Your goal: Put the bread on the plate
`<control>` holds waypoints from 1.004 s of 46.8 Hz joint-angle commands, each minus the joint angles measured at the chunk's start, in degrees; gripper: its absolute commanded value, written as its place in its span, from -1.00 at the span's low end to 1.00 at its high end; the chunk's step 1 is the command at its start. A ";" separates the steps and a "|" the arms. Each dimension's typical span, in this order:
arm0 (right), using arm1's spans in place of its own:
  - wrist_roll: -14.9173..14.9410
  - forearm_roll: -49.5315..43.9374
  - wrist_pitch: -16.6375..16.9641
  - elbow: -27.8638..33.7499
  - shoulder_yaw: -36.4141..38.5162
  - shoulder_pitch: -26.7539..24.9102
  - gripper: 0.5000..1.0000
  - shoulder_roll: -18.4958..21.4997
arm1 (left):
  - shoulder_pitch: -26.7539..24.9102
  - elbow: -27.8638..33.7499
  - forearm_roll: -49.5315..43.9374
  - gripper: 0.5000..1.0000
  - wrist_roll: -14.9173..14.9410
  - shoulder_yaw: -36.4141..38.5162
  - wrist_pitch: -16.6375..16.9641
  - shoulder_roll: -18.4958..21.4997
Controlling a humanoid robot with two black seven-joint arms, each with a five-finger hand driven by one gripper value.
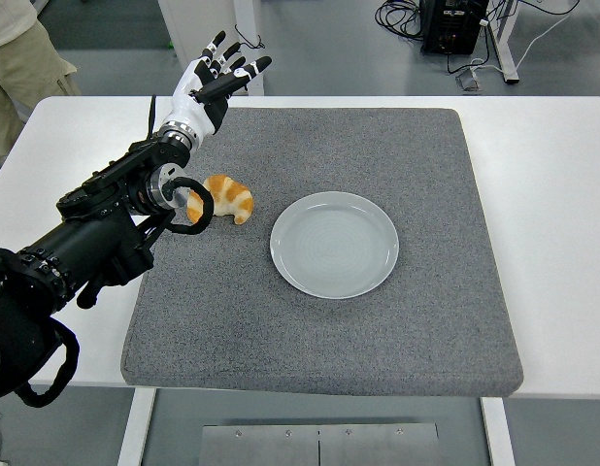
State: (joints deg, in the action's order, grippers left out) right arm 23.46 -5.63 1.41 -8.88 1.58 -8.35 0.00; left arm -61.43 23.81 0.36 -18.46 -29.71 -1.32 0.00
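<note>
A golden croissant (227,199) lies on the grey mat (378,320), left of a pale grey-green plate (334,244). The plate holds nothing. My left arm reaches in from the lower left, and its forearm and a cable loop partly cover the croissant's left end. My left hand (215,76) is raised beyond the mat's far left corner, well past the croissant, with fingers spread and holding nothing. The right arm does not show.
The mat covers the middle of the white table (548,194). A person's beige trousers show at the top left. Cables and a black box (453,24) lie on the floor behind the table.
</note>
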 commanded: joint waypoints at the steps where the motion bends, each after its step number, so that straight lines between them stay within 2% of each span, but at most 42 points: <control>1: 0.00 0.00 0.00 0.00 0.00 0.00 1.00 0.00 | -0.01 0.00 0.00 0.91 0.00 0.00 0.00 0.00; 29: 0.00 0.00 0.00 0.00 0.00 0.00 1.00 0.00 | -0.01 -0.08 0.70 0.91 -0.44 1.06 -0.27 0.00; 36: 0.00 0.00 0.00 0.00 0.00 0.00 1.00 0.00 | -0.18 0.00 0.87 0.91 -0.88 1.14 0.52 0.00; 41: 0.00 0.00 0.00 0.00 0.00 0.00 1.00 0.00 | -0.44 2.72 2.28 0.91 -0.71 4.65 1.14 0.70; 47: 0.00 0.00 0.00 0.00 0.00 0.00 1.00 0.00 | -1.67 7.20 4.04 0.91 0.09 8.17 2.11 4.30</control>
State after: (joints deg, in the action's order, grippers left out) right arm 23.46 -5.62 1.41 -8.88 1.58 -8.36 0.00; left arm -62.55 28.54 3.88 -18.60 -22.76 0.41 2.66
